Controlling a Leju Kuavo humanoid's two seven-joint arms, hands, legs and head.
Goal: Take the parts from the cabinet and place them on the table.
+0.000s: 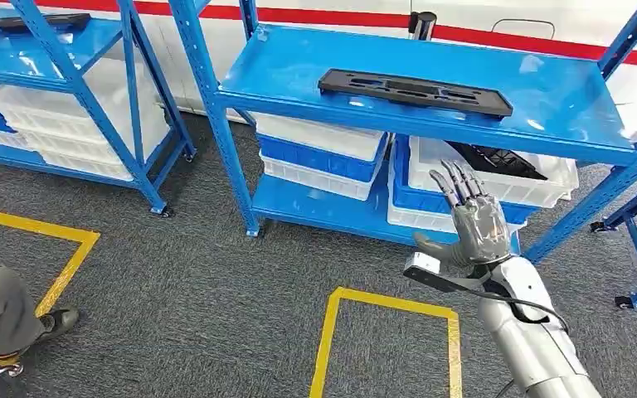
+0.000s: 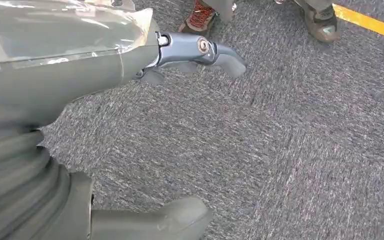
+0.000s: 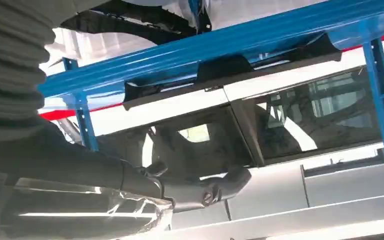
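Observation:
A long flat black plastic part (image 1: 415, 90) lies on the top shelf of the blue cabinet (image 1: 547, 108) ahead of me. My right hand (image 1: 467, 217) is raised in front of the cabinet's lower shelves, below and a little right of the part, fingers straight and apart, holding nothing. From the right wrist view the same part (image 3: 230, 70) is seen along the shelf's edge, beyond my fingers (image 3: 215, 187). My left hand (image 2: 190, 52) hangs over grey carpet, its fingers apart and nothing in them.
White and blue bins (image 1: 323, 153) fill the lower shelves; one white bin (image 1: 498, 170) holds more black parts. A second blue rack (image 1: 66, 99) stands to the left. Yellow tape squares (image 1: 386, 332) mark the carpet. A person's leg and shoe (image 1: 17, 315) are at the lower left.

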